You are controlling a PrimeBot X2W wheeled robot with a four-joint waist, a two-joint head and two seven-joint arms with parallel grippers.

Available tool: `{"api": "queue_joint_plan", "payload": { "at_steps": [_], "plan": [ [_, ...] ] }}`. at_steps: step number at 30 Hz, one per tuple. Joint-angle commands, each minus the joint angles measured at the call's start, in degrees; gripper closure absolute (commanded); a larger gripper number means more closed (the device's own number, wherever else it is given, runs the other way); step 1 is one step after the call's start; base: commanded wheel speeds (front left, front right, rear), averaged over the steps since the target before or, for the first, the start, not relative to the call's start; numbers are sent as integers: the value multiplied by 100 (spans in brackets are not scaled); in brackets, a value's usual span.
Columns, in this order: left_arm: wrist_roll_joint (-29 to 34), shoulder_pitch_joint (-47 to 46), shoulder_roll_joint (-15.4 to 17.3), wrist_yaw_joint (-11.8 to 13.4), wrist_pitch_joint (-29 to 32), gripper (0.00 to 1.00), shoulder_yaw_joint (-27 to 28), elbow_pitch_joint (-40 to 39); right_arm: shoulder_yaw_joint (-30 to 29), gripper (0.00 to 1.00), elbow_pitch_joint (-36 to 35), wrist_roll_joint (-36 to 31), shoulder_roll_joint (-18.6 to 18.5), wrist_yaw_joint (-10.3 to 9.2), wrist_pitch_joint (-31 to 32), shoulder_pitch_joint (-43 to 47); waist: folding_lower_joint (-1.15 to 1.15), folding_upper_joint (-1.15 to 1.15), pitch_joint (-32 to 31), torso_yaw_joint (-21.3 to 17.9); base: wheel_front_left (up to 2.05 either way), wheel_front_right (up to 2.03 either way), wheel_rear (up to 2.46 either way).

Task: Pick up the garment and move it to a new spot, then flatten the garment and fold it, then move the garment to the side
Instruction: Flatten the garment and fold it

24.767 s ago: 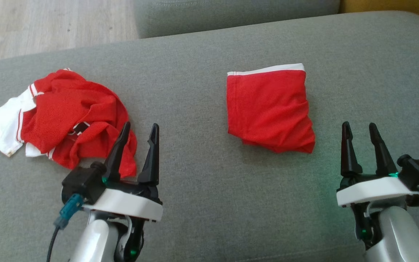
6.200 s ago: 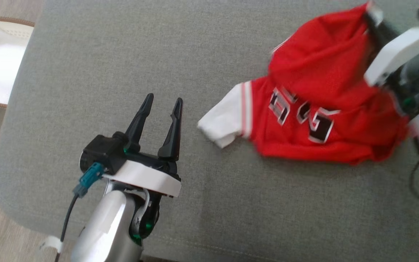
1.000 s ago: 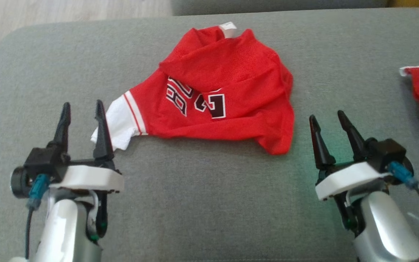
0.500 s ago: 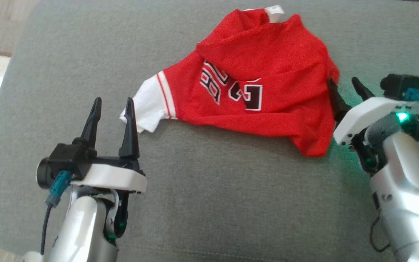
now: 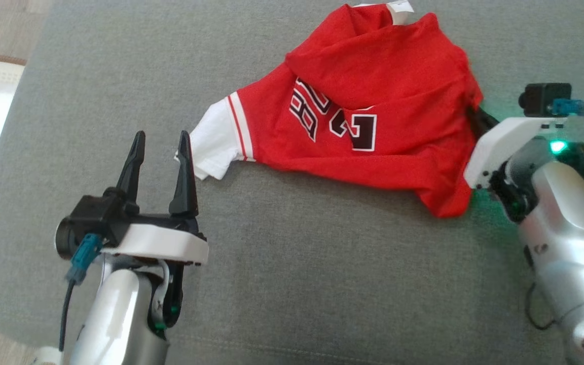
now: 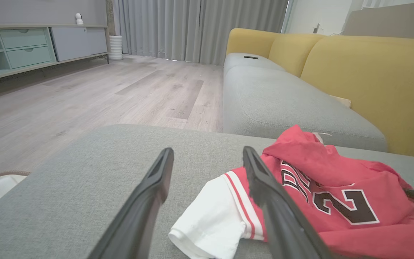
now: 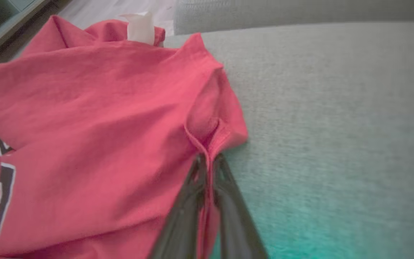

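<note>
Garment [image 5: 373, 111]: long axis left-right, white sleeve [image 5: 213, 144] leftward, collar [image 5: 397, 9] probably far.

Silver forearms [image 5: 119, 314] carry white wrist plates [image 5: 160, 247] and tapering black fingers [image 5: 184, 172]. A teal plug [image 5: 83, 256] with dark cable [image 5: 64, 319] sits at seven o'clock of the left gripper [image 5: 162, 134].

Garment [image 5: 388, 76] — soft matt cloth (fine mesh) — on coarse-woven sofa cushion [image 5: 297, 263].

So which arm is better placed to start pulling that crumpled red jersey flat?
Right. The right tool is pinched shut on a fold at the edge of the crumpled red mesh jersey, so it could probably tug straight away. The left tool stands open beside the white sleeve, gripping nothing.
</note>
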Motion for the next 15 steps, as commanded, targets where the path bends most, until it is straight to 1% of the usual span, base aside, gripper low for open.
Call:
{"api": "queue_joint_plan", "payload": {
  "at_steps": [1, 6, 10, 15],
  "plan": [
    [-22, -232, 58, 22, -29, 0, 143, -173, 161, 100, -115, -67, -162, -5, -160, -191, 0, 0, -32, -50, 0, 0, 0],
    [-42, -216, 58, 28, -29, 0, 147, -177, 503, 100, -56, -421, -736, -5, -565, -416, 0, 0, -142, -207, 0, 0, 0],
    [-68, -196, 58, 21, -29, 0, 149, -179, 640, 100, -14, -664, -1136, -5, -695, -623, 0, 0, -214, -307, 0, 0, 0],
    [-101, -203, 58, 14, -29, 0, 99, -182, 875, 100, 55, -1331, -1623, -5, -760, -928, 0, 0, -255, -347, 0, 0, 0]
  ]
}}
